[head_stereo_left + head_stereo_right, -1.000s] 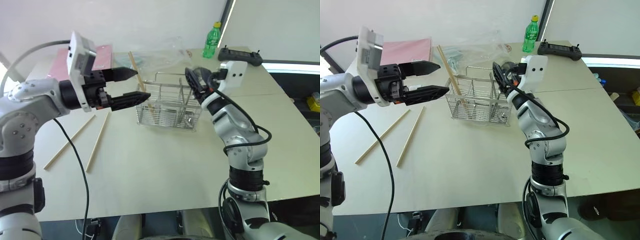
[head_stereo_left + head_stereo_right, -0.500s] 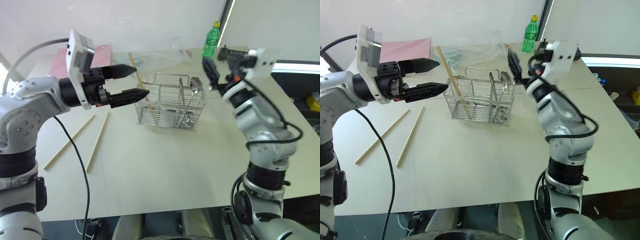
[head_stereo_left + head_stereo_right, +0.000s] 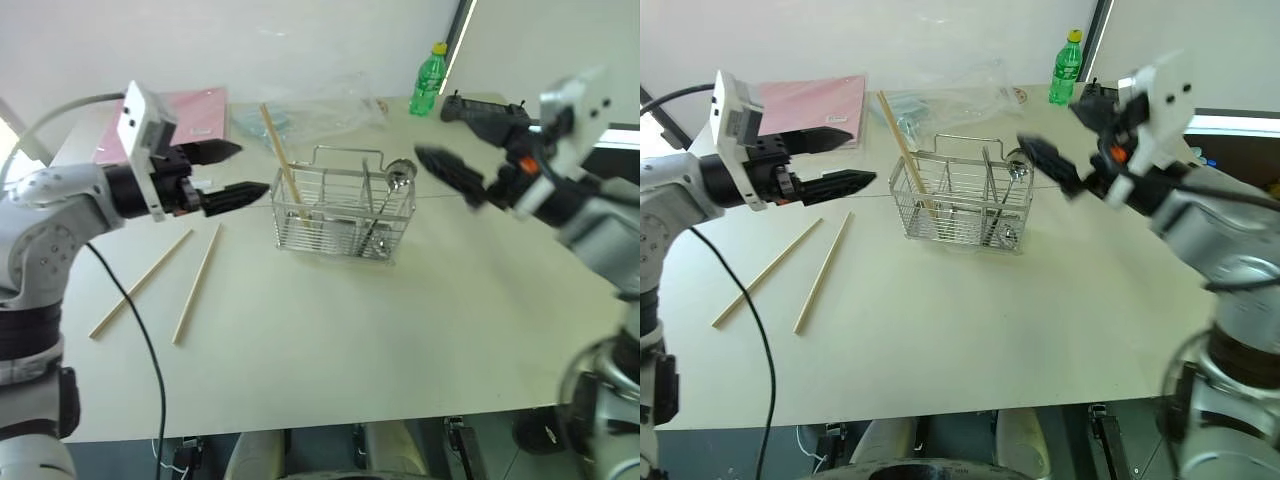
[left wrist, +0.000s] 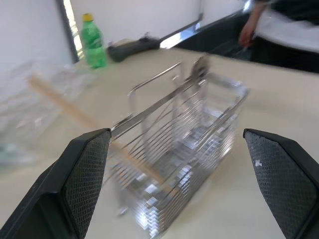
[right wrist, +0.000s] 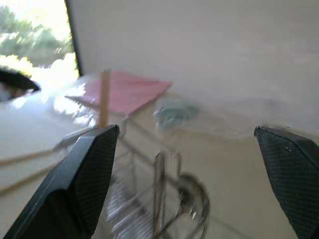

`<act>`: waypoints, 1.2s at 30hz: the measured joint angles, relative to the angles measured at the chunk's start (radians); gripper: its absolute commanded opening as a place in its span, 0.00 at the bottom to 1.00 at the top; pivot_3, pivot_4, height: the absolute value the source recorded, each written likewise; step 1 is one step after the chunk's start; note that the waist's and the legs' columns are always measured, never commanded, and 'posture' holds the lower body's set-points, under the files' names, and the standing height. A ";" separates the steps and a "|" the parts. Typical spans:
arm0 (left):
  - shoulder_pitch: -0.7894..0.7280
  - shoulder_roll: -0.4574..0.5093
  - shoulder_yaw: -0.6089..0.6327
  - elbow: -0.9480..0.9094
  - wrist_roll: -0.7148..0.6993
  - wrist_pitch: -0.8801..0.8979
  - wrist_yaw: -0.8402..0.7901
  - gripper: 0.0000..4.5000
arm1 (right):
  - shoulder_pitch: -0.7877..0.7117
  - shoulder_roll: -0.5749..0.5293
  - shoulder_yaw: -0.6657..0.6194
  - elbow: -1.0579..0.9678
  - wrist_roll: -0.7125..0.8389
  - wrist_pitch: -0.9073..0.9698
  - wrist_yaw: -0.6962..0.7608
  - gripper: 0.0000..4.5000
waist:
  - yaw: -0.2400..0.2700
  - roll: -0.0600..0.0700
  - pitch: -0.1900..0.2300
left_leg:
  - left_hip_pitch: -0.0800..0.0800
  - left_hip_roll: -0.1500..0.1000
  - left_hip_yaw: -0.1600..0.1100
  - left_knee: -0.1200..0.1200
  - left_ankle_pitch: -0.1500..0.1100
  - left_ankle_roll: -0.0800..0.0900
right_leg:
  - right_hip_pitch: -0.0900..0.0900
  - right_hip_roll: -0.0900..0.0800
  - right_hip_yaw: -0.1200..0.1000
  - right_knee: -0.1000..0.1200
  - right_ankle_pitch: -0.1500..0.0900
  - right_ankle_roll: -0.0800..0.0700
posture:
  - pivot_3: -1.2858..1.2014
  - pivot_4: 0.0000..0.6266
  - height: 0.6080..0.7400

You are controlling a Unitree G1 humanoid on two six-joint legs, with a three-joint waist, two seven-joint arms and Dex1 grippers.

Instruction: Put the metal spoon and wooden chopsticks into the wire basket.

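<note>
Chopsticks remain: 1 leans in the wire basket (image 3: 345, 218) beside the metal spoon (image 3: 392, 185), 2 wooden chopsticks (image 3: 170, 278) lie on the table (image 3: 330, 340) to its left. Both the left gripper (image 3: 236, 170) and the right gripper (image 3: 1042, 160) hover empty with fingers spread. Next, I judge, the left must lower onto a loose stick.

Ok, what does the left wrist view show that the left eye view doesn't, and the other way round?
Extra in the left wrist view: a person standing past the table. Extra in the left eye view: two wooden chopsticks lying flat on the table and a pink folder. Shared: the wire basket holding one chopstick and the metal spoon, plus the green bottle.
</note>
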 measured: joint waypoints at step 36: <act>-0.486 -0.189 -0.426 1.408 0.868 -0.519 -0.146 1.00 | 0.631 -0.163 -0.155 -0.334 0.486 -0.293 -0.256 0.99 | 0.025 -0.010 -0.001 | 0.000 0.003 0.002 0.007 0.000 0.000 | 0.003 -0.001 -0.001 0.001 0.001 0.000 | 0.52 0.24 0.91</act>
